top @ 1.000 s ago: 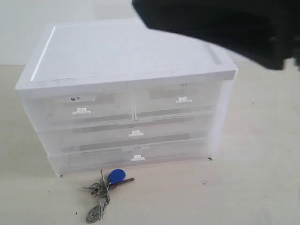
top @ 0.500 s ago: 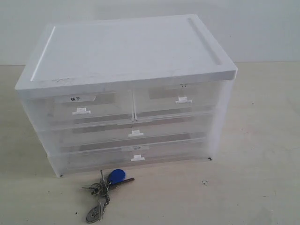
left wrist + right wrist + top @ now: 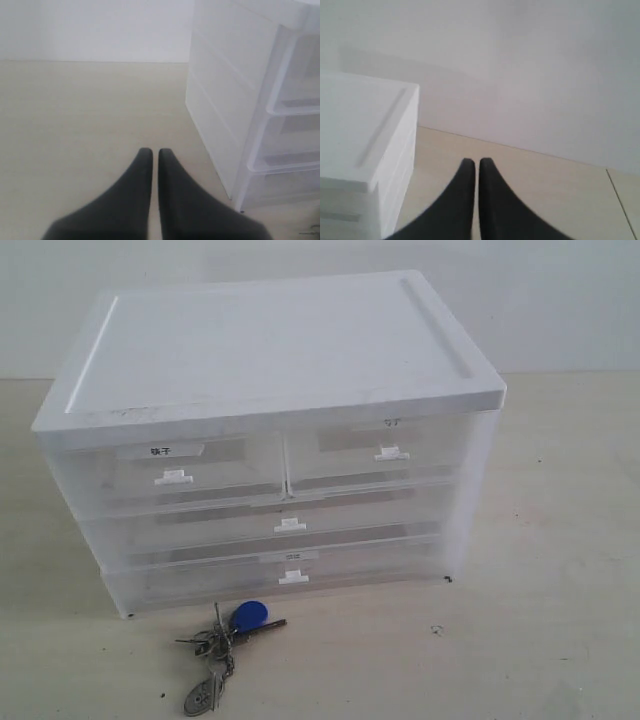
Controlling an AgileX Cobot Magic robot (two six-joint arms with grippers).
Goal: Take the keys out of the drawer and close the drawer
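The keys [image 3: 225, 640], with a blue fob and an oval silver tag, lie on the table just in front of the white drawer unit [image 3: 260, 370]. The drawer [image 3: 380, 455], the upper right half-width one with a small tab handle, sits pushed in flush with the unit's front. Neither arm shows in the exterior view. In the left wrist view my left gripper [image 3: 151, 152] is shut with nothing in it, beside the unit's side wall [image 3: 220, 100]. In the right wrist view my right gripper [image 3: 471, 162] is shut and empty, off the unit's corner [image 3: 395, 130].
The upper left half-width drawer [image 3: 175, 468] carries a white black-lettered label. Two full-width drawers [image 3: 290, 530] below it are pushed in. A pale wall [image 3: 560, 300] rises behind the beige table [image 3: 560, 580].
Two seconds ago a dark arm crossed the top right of the exterior view. It has withdrawn out of sight. The keys and drawers have not moved.
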